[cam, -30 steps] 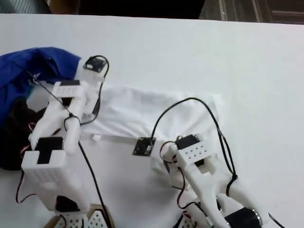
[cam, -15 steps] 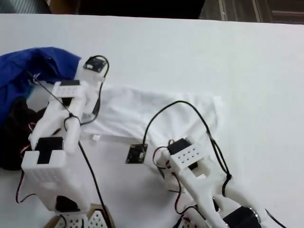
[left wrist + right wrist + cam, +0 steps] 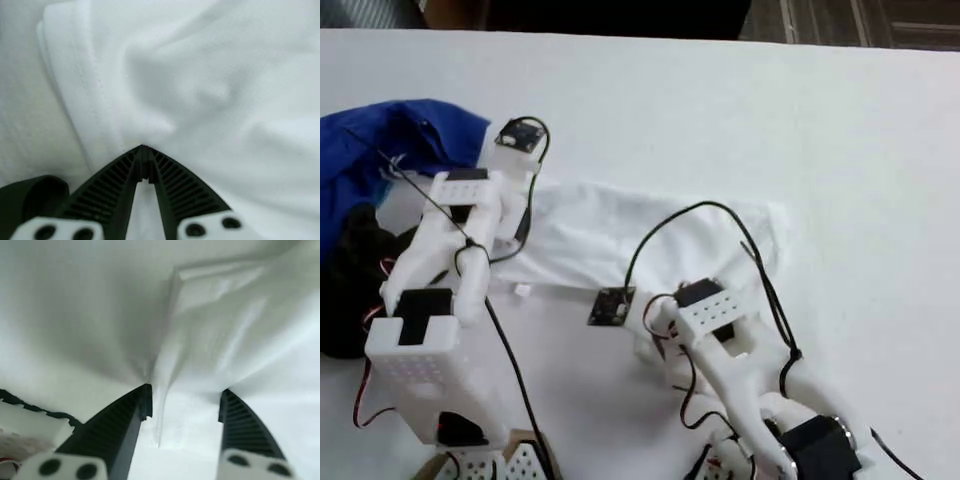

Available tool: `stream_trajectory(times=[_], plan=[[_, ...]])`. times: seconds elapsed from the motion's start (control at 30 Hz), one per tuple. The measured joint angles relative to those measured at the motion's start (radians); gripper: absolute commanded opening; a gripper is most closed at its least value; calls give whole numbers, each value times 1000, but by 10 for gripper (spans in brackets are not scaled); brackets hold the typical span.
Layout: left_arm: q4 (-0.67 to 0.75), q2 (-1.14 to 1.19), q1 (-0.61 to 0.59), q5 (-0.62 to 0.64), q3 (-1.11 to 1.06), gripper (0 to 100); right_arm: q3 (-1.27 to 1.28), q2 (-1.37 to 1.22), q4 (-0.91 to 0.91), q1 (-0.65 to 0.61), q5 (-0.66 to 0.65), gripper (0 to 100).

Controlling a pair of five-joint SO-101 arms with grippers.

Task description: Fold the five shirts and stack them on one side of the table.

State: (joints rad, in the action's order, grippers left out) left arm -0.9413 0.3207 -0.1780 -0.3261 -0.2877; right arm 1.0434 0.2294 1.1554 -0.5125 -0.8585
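Note:
A white shirt (image 3: 610, 235) lies crumpled across the middle of the table. The left arm (image 3: 460, 240) stands over the shirt's left end. In its wrist view the left gripper (image 3: 143, 149) is shut on a pinched fold of the white shirt (image 3: 210, 85) near a hemmed edge. The right arm (image 3: 720, 330) stands at the shirt's near right part. My right gripper (image 3: 185, 391) is open, one finger on each side of a raised fold of the white shirt (image 3: 220, 315). A blue shirt (image 3: 390, 140) and a dark shirt (image 3: 350, 280) are heaped at the left.
The white table (image 3: 840, 130) stretches bare to the right and far side. Black cables loop over the right arm and across the shirt. The blue and dark heap crowds the left edge beside the left arm.
The right arm has shifted a little toward the far left, and its wrist camera with it. The left arm has kept still, holding the shirt.

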Motion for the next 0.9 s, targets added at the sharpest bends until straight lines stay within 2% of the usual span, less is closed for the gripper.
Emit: stream_trajectory(times=[0.07, 0.3, 0.4, 0.57, 0.67, 0.9], plan=[[0, 0, 0, 0, 0, 24, -12, -6, -14, 18, -8, 19], [0, 0, 0, 0, 0, 24, -48, -23, -25, 26, -35, 26], [0, 0, 0, 0, 0, 24, -52, -23, -14, 26, -35, 80], [0, 0, 0, 0, 0, 24, -110, -40, 114, 15, -38, 254], [0, 0, 0, 0, 0, 24, -140, -41, 178, 15, -38, 248], [0, 0, 0, 0, 0, 24, -147, -43, 199, -6, -35, 235]])
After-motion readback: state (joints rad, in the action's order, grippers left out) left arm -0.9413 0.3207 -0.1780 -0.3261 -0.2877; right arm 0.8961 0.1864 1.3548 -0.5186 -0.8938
